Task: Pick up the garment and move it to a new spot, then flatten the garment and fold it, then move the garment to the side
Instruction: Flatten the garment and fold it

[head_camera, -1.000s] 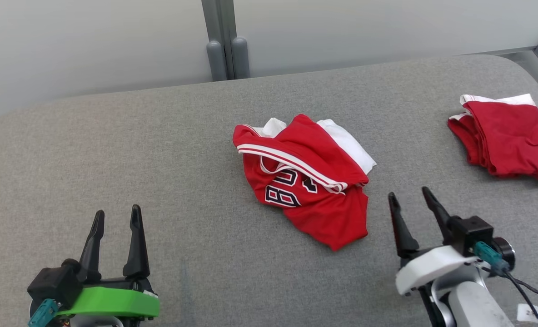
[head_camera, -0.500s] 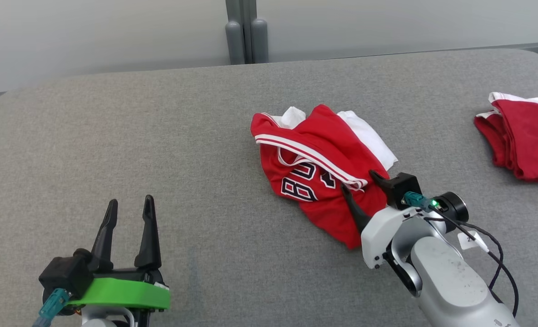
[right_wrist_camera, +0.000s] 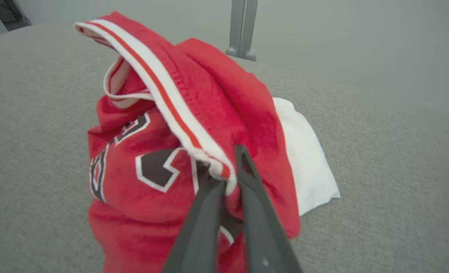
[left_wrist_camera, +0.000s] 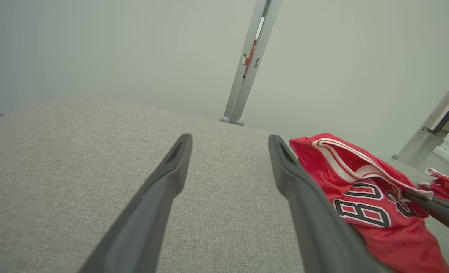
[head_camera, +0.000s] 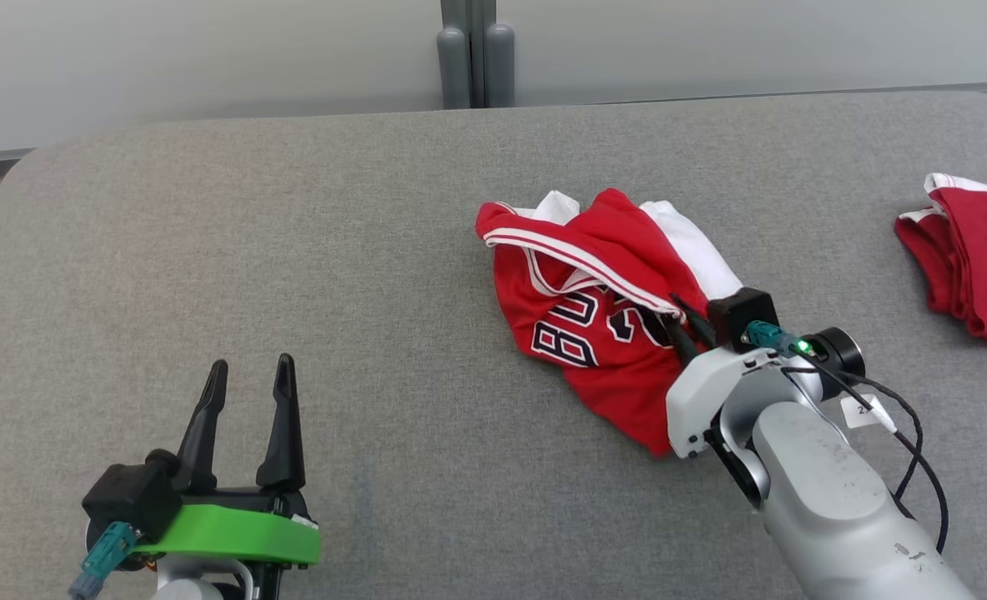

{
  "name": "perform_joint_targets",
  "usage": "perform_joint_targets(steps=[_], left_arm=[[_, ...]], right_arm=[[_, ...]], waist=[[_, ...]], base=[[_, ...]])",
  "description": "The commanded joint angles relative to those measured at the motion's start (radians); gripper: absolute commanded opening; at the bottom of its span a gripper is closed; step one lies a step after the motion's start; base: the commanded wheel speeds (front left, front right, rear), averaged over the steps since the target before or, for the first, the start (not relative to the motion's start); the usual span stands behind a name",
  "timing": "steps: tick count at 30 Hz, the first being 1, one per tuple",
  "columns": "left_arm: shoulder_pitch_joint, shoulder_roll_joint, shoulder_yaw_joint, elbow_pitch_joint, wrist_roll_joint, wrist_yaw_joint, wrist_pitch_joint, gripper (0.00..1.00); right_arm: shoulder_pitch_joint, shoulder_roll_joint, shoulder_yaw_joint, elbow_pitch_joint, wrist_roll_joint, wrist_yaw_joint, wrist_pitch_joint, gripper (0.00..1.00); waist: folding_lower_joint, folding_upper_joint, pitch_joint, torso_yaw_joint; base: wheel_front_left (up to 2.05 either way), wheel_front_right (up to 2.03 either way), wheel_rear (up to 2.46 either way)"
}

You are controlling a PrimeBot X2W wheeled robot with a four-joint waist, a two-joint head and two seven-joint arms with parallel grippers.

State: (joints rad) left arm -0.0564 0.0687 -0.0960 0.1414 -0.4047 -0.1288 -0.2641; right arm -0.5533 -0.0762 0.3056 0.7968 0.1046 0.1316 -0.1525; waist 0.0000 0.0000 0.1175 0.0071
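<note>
**Grey table, two red pieces, one of them pinched**

A grey fabric-covered table [head_camera: 293, 250] stretches out in front of a pale wall [head_camera: 210, 50]. Two short grey posts [head_camera: 470, 54] stand side by side at its far edge. On the table I count two red pieces. The garment [head_camera: 593, 333] is a crumpled red jersey with dark, white-edged numerals, lying near the middle and a little to the robot's right. One folded red cloth [head_camera: 977, 267] lies well apart at the far right edge.

Two grippers are out. The garment is a heap whose long axis runs diagonally. Its white-and-red striped band [head_camera: 577, 258] is at the far left end, and a pointed red corner lies nearest the robot on the right. A white panel [head_camera: 698, 250] sticks out on the far right side.

The right gripper [right_wrist_camera: 224, 167] has its two dark fingers pressed together on the end of that striped band. The left gripper [head_camera: 253, 360] is over bare table at the near left, well away from the garment, its fingers spread apart and holding nothing.
</note>
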Motion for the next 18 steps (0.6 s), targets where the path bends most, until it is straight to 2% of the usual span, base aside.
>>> perform_joint_targets(steps=[1, 4, 8, 18], left_arm=[[-0.012, 0.005, 0.001, 0.003, -0.002, -0.003, 0.0, 1.0], [-0.011, 0.004, 0.002, 0.002, -0.001, -0.003, 0.0, 1.0], [-0.013, 0.004, 0.008, -0.004, 0.0, -0.003, 0.0, 1.0], [-0.042, 0.003, -0.012, -0.011, -0.001, -0.003, 0.0, 1.0]], right_arm=[[-0.017, 0.002, -0.005, 0.001, 0.003, -0.002, -0.014, 0.0], [-0.04, 0.012, 0.0, -0.016, 0.021, -0.002, -0.033, 0.0], [-0.085, 0.023, 0.042, -0.058, 0.104, -0.002, -0.035, 0.0], [-0.312, 0.026, 0.278, -0.221, 0.51, -0.002, 0.033, 0.0]], waist=[[0.0, 0.0, -0.004, -0.002], [0.0, 0.0, -0.006, -0.005], [0.0, 0.0, -0.003, -0.01], [0.0, 0.0, 0.021, 0.013]], base=[[0.0, 0.0, 0.0], [0.0, 0.0, 0.0], [0.0, 0.0, 0.0], [0.0, 0.0, 0.0]])
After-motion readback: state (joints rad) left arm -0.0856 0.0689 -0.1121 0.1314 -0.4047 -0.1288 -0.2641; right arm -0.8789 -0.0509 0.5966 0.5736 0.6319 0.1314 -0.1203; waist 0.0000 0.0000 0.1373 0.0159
